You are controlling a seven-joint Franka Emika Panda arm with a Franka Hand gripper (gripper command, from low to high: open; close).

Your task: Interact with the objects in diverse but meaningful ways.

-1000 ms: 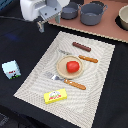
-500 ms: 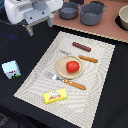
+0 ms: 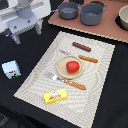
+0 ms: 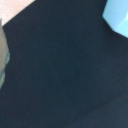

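A toy place setting waits on a woven placemat over a black table. Nearest the camera, the yellow butter box lies on the mat's near end, its long side slanting away from the mat's near edge. Just off the mat toward the exterior view's left stands the pale blue-white milk carton, alone on the black cloth. At the mat's middle, the red tomato sits on a tan round plate, flanked by a wooden-handled fork on the near side and a knife on the far side. Beyond the knife lies the brown sausage stick, its long axis slanting along the mat's far edge.

Farther back, beyond the mat, two grey pots stand on a reddish board.

The gripper hangs above the cloth off the mat's far left corner, fingers spread apart and holding nothing. The carton lies nearer the camera than the fingers and is the closest object to them; the wrist view shows a pale blue corner at its frame's edge, likely that carton.
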